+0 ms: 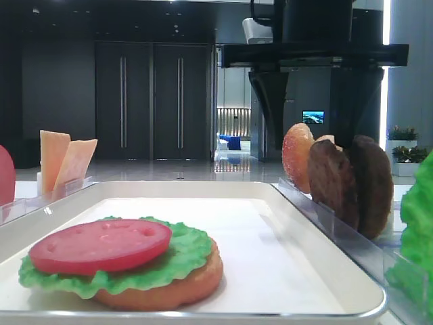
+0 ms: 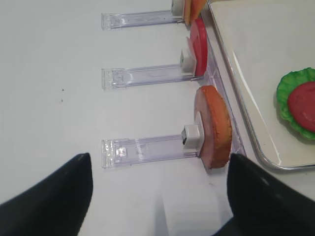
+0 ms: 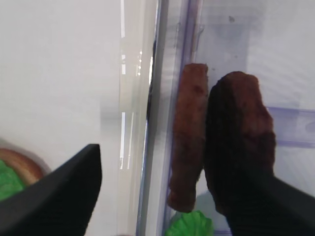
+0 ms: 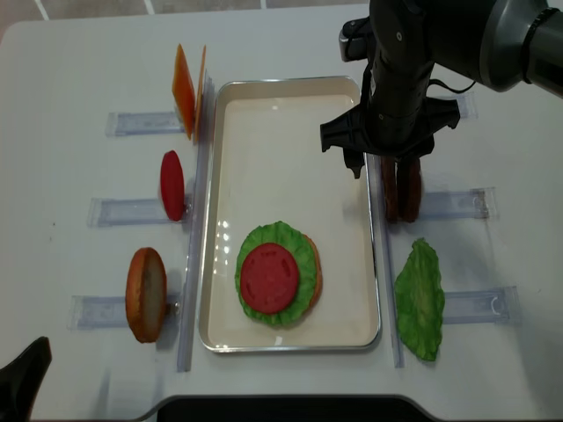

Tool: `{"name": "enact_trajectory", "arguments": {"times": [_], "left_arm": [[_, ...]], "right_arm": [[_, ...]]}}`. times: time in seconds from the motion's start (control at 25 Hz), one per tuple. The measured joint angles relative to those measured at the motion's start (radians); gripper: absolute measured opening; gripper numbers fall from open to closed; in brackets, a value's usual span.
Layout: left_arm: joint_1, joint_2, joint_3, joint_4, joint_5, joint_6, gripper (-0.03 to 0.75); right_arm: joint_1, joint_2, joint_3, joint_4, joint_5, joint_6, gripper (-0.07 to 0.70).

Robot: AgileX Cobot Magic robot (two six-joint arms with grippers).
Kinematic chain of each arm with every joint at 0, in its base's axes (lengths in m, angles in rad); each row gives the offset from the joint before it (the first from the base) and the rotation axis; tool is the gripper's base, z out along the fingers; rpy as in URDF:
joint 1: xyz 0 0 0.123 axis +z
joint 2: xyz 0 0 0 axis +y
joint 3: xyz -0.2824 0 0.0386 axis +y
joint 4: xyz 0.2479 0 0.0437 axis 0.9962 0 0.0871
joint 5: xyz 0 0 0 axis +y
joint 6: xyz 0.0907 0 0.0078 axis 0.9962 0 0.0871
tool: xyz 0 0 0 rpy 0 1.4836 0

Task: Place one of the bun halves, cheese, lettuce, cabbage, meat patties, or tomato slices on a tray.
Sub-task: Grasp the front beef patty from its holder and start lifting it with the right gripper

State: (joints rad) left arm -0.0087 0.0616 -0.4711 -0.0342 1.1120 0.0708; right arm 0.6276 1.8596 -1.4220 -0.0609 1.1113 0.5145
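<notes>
Right wrist view: right fingers [image 3: 162, 196] spread wide, two dark tips cut off at the bottom corners. One tip sits low left over the tray [image 3: 59, 73]; the other low right, overlapping the outer of the two meat patties [image 3: 238, 137]. Both patties stand on edge, only the one by the tray between the tips, in a clear rack [image 3: 162, 98] just outside the tray rim. Contact cannot be told; the picture is blurred. A scrap of green shows at the bottom edge, and a bit of bun and green at far left.

Left wrist view: left fingers [image 2: 157, 196] released, two dark tips at the bottom corners, nothing between them but bare bench [image 2: 49, 59]. One bun half [image 2: 214, 128] stands upright in a rack just ahead of them. One tomato slice [image 2: 198, 46] stands in the next rack; cheese is cut off at the top edge.

Low exterior view: right fingers seen reaching down at the patties; dark arm parts at top. On the tray, one stack: bun, lettuce [image 1: 169, 261], tomato on top. Two cheese slices [image 1: 64, 159] at left. At right, one bun half and two patties on edge.

Overhead view: the right arm hangs over the patties beside the tray's right rim. A second lettuce leaf [image 4: 420, 299] stands in a rack, right of the tray. The left arm shows only as a dark corner at lower left.
</notes>
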Motion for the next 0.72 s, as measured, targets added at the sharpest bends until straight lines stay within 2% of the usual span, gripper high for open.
{"name": "enact_trajectory", "arguments": {"times": [0.72], "left_arm": [[0.000, 0.000, 0.000, 0.000, 0.000, 0.000, 0.659]], "right_arm": [[0.000, 0.028, 0.008, -0.026, -0.019, -0.002, 0.450]]}}
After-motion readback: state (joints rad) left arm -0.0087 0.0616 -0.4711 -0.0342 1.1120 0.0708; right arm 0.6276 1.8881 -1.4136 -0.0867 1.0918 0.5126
